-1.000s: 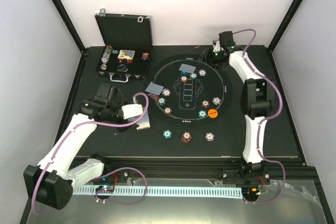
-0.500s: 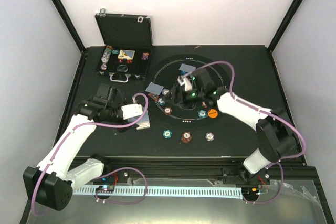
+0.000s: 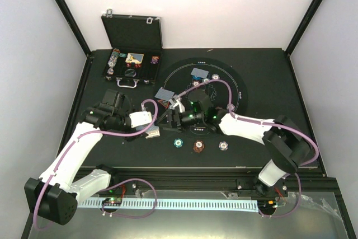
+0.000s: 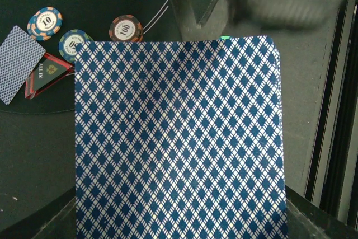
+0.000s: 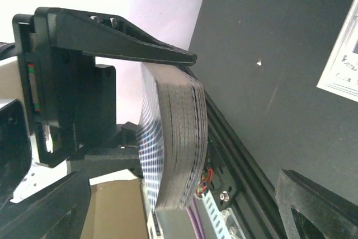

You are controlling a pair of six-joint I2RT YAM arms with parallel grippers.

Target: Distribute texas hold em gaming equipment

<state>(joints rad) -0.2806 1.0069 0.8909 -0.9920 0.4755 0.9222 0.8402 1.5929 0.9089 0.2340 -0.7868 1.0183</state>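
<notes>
Left wrist view is almost filled by the deck, which the left end effector grasps low over the near left of the worktop. The right end effector hangs just beside it with nothing in it. In its own wrist view its two fingers stand spread wide, with the deck's edge between them.

The step in hand looks like drawing one card off the deck to deal. To do it well, I judge the left arm should keep the stack steady and level. The right fingers should close on the top card alone, at a free corner clear of the black finger pressing the stack. A slide sideways before lifting would help stop a second card from clinging.

The deck is a thick, squared stack. Its backs carry a blue diamond lattice running right to the edge, and the corners are rounded. Seen edge-on, the layers look tight and even.

Beyond it, near the front, a teal chip, a red-brown chip and a white chip lie in a row, apart from one another. Farther back, on the round mat, a loose card lies face down at the left rim. The red triangle marker is just beside it, seemingly touching. A second loose card lies deeper in. The open case stands at the far left.
</notes>
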